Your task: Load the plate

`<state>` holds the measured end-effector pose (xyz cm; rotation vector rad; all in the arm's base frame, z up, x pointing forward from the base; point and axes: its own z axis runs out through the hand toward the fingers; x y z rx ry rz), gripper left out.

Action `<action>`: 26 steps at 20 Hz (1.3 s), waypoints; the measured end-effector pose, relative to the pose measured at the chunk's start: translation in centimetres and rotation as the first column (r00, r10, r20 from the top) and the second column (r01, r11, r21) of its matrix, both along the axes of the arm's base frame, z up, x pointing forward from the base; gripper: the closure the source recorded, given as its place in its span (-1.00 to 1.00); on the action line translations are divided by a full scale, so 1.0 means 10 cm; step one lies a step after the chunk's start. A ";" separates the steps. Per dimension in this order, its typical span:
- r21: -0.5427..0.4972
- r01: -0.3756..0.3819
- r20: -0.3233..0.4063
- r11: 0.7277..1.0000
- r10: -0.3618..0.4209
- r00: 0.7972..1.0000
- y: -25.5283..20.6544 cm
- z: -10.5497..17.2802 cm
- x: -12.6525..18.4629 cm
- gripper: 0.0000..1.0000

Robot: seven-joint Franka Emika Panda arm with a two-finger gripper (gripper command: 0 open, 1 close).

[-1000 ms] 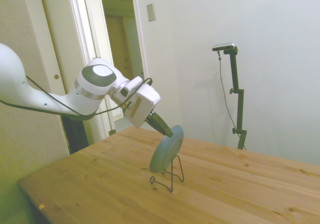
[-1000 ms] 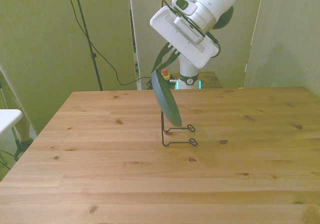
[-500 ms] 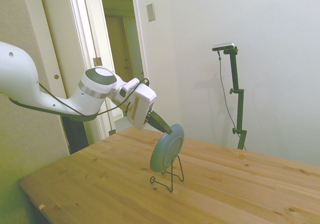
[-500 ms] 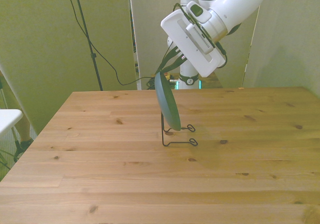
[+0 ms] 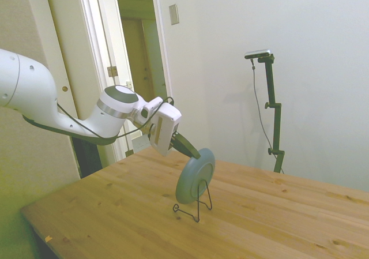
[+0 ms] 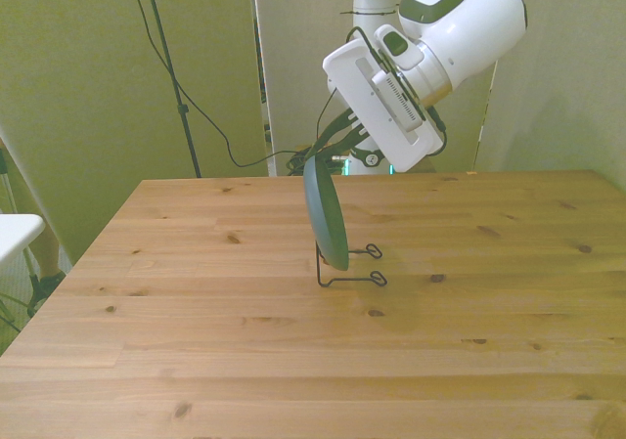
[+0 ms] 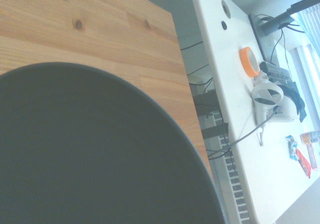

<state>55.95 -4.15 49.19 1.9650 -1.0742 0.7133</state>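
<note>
The gripper (image 5: 196, 153) is gripping the plate (image 5: 195, 176) by its upper rim, holding it on edge in the wire stand (image 5: 197, 204) on the desk (image 5: 115, 213).

From my station I see a knotty pine tabletop (image 6: 196, 331), its planks running across the front view. Directly on it stands one thing: a thin black wire stand (image 6: 350, 267), near the middle, a little toward the far edge. Its looped feet (image 6: 376, 279) point toward the front view's right. In the side view its wire foot (image 5: 185, 211) touches the wood.
</note>
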 end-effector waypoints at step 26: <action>0.054 -0.003 0.016 0.999 0.002 1.000 0.13 0.07 -0.05 -1.00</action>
